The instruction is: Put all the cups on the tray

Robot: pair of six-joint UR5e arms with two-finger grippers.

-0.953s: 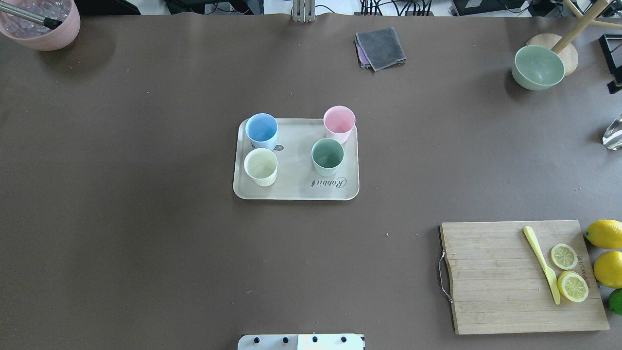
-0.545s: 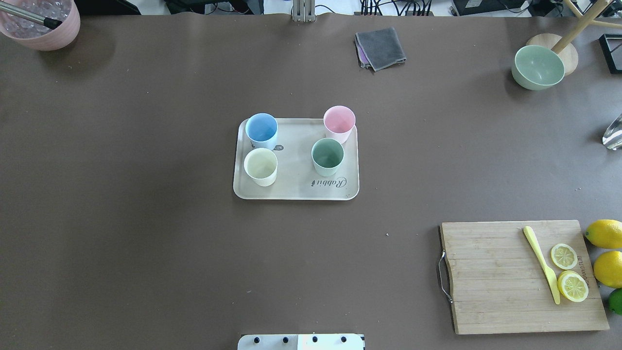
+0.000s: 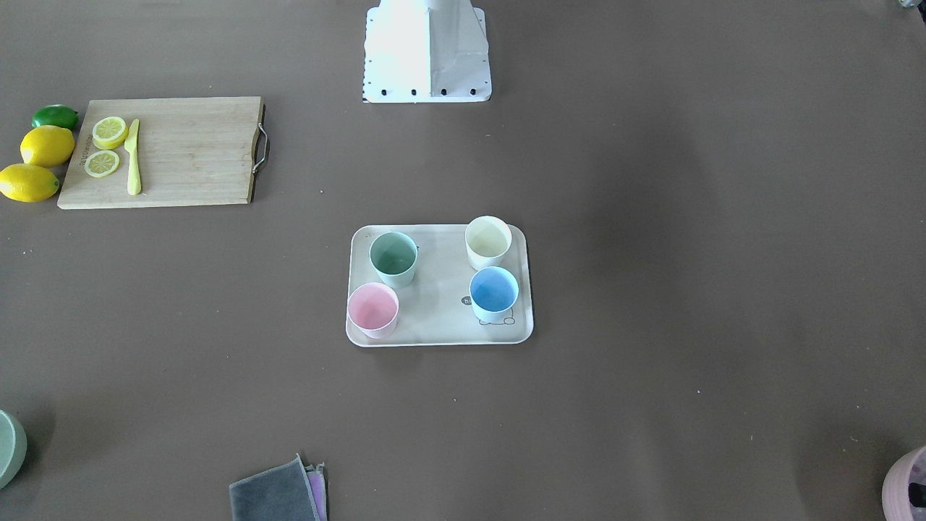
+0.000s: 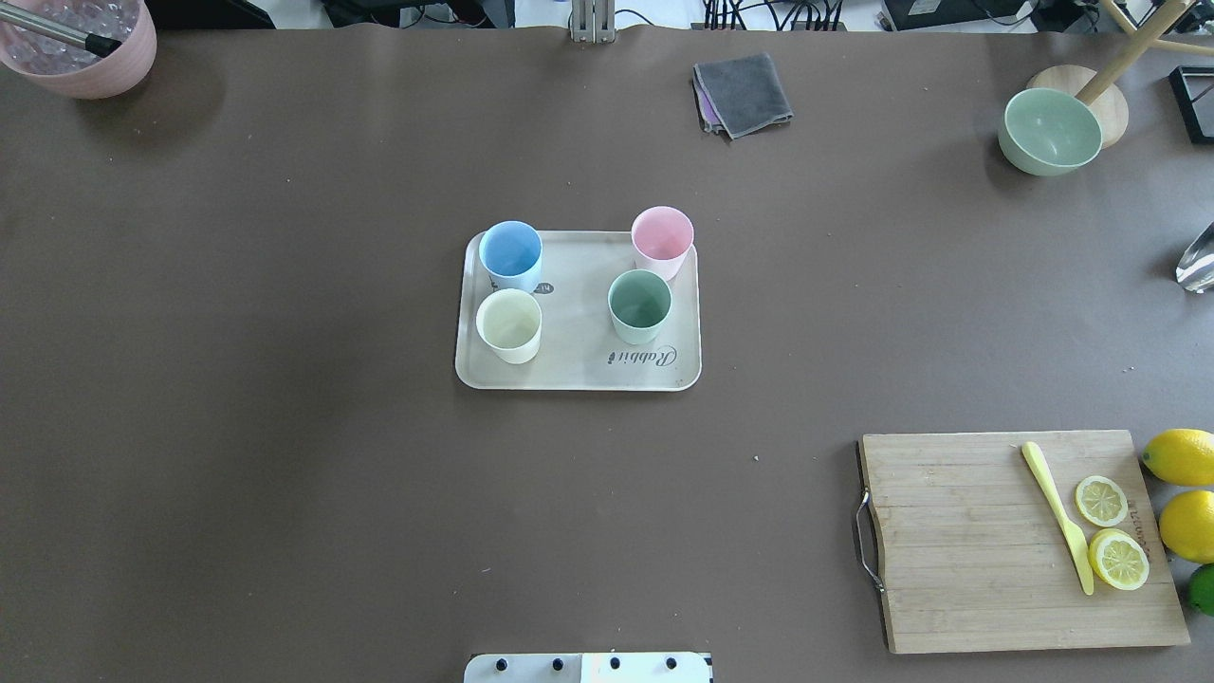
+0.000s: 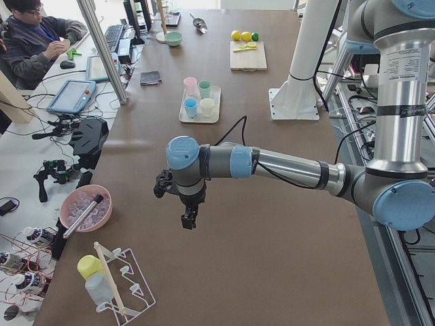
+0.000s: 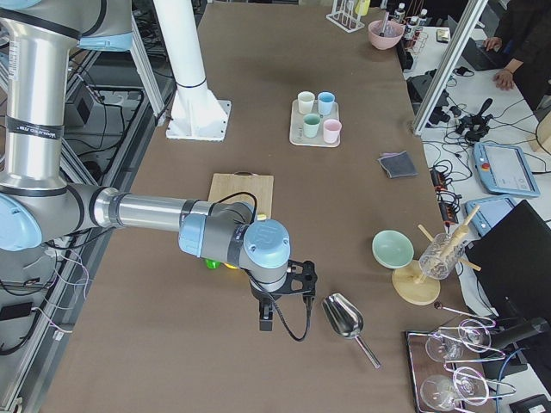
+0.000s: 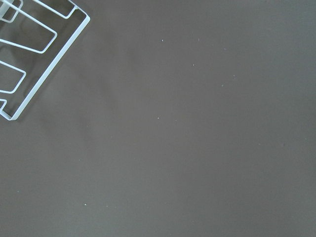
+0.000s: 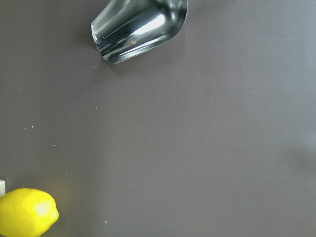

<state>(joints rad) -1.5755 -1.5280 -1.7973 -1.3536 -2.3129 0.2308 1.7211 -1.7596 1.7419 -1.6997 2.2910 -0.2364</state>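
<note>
Overhead exterior shows the tray (image 4: pixel 579 323) mid-way across the table (image 4: pixel 237 398), all four cups upright on it: blue cup (image 4: pixel 510 251) at 10 o'clock, pink cup (image 4: pixel 662 237) at 2, cream cup (image 4: pixel 509 323) at 8, mint cup (image 4: pixel 639 304) at 4. My left gripper (image 5: pixel 187 221) and right gripper (image 6: pixel 265 324) hang well apart from it; wide or narrow, I cannot tell.

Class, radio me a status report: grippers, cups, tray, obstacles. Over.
Both out at ends of table: left gripper, right gripper, open or shut unclear. On tray, upright: blue cup, cream cup, pink cup, mint cup. Nothing in the way.
</note>
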